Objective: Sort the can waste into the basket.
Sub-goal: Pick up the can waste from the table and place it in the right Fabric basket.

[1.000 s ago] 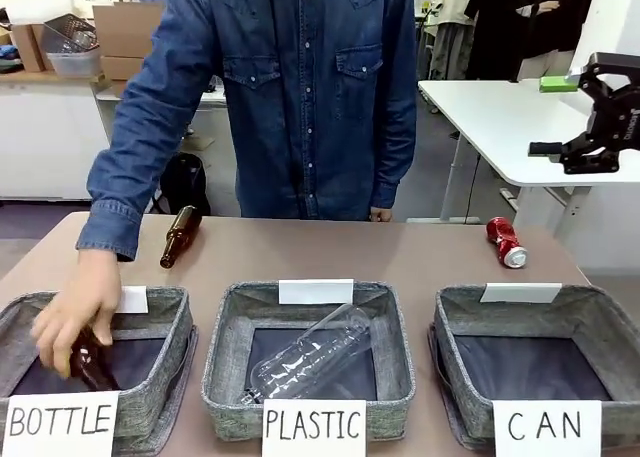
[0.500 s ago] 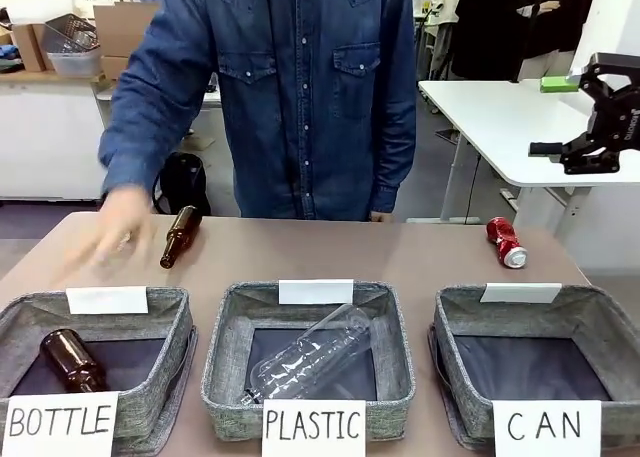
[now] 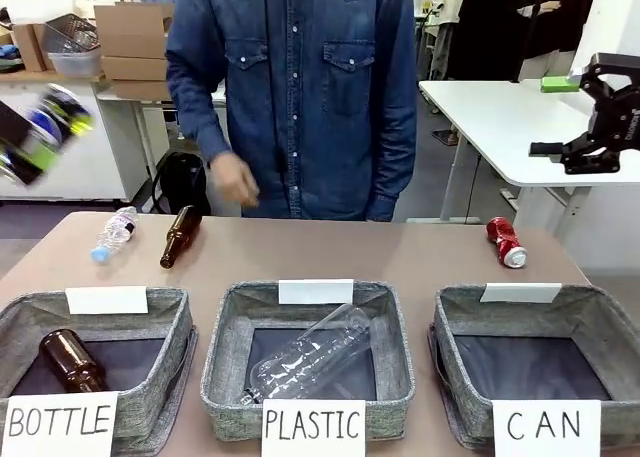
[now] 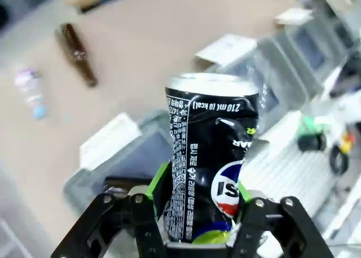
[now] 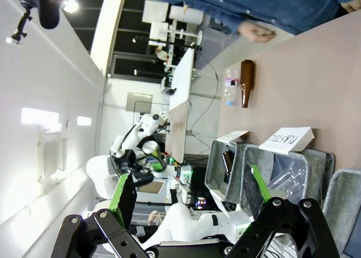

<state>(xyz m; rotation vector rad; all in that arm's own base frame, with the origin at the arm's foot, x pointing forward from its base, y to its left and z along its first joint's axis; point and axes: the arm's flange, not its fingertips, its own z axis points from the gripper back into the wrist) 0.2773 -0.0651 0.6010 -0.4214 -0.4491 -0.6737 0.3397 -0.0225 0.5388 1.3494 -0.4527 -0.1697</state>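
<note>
Left gripper (image 4: 202, 186) is clamped on the dark blue Pepsi can (image 4: 211, 128), a blur high above the worktop's (image 3: 400, 252) left edge. Right gripper (image 3: 552, 117) hangs empty, fingers apart, beyond the right edge. Dented red can (image 3: 506, 242) lies near the far right corner, just behind the CAN basket (image 3: 610, 317).

A small clear plastic bottle with a blue cap (image 3: 112, 235) and a brown glass bottle (image 3: 180, 235) lie near the far left edge of the brown counter (image 3: 330, 252). At the near edge, the grey fabric basket signed "BOTTLE" (image 3: 170, 322) holds another brown glass bottle (image 3: 72, 361). Beside it, the middle basket signed "PLASTIC" (image 3: 222, 347) holds a large clear plastic bottle (image 3: 310, 355). A person in a denim shirt (image 3: 300, 87) stands behind the far edge.
</note>
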